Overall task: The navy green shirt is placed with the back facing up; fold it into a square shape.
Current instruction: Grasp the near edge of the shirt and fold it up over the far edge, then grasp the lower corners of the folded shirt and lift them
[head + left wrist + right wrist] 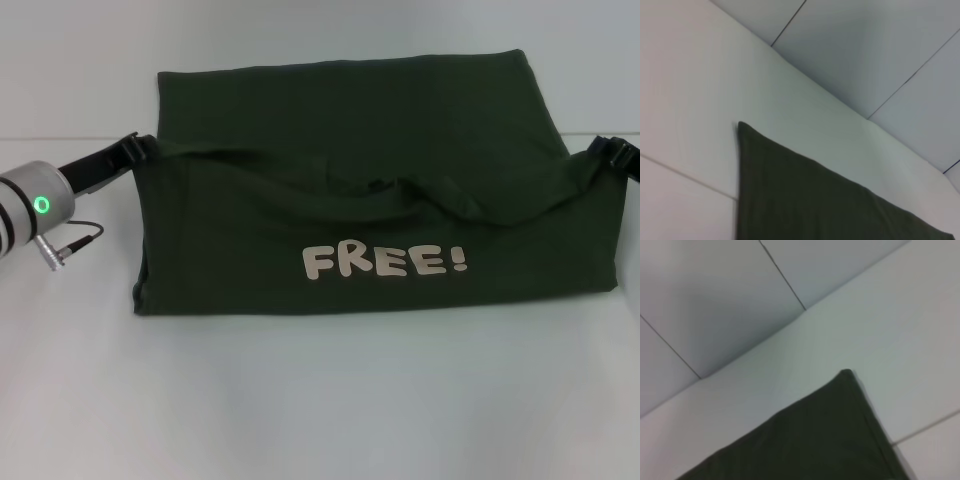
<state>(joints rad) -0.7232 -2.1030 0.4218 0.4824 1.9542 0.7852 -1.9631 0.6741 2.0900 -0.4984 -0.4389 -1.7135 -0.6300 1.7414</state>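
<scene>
Spanning both grippers, the navy green shirt [350, 190]

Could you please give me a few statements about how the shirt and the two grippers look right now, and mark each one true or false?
1. The shirt is folded over, so a flap with cream lettering faces up. True.
2. The left gripper is at the shirt's left edge, about level with the flap's far edge. True.
3. The right gripper hangs well clear of the shirt, above the table's near edge. False: it is at the shirt's right edge.
4. The shirt is bright red. False: it is dark green.
5. The lettering sits near the flap's front edge. True.
</scene>
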